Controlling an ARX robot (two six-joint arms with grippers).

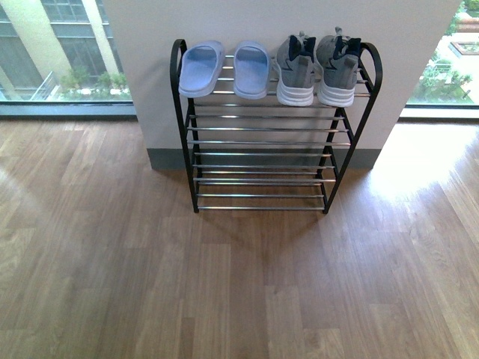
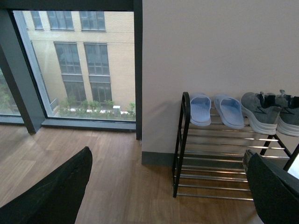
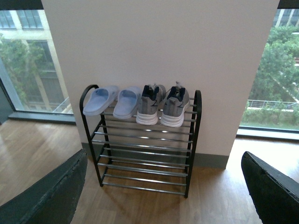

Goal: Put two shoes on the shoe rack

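Observation:
The shoe rack (image 1: 196, 179) stands against the white wall, black side frames and chrome rods. On its top tier rest two grey sneakers (image 1: 296, 69) (image 1: 338, 67) at the right and two pale blue slides (image 1: 200, 69) (image 1: 251, 69) at the left. The same rack (image 3: 193, 140) shows in the right wrist view with the sneakers (image 3: 150, 103) and slides (image 3: 100, 100) on top, and in the left wrist view the rack (image 2: 180, 154) carries the slides (image 2: 201, 108) and sneakers (image 2: 261, 109). My left gripper (image 2: 168, 191) and right gripper (image 3: 163, 191) are open, empty, well back from the rack. Neither arm shows in the front view.
Wooden floor (image 1: 224, 284) spreads in front of the rack. Floor-to-ceiling windows (image 1: 60, 52) flank the white wall (image 1: 247, 19) on both sides. The three lower tiers (image 1: 262, 168) hold nothing.

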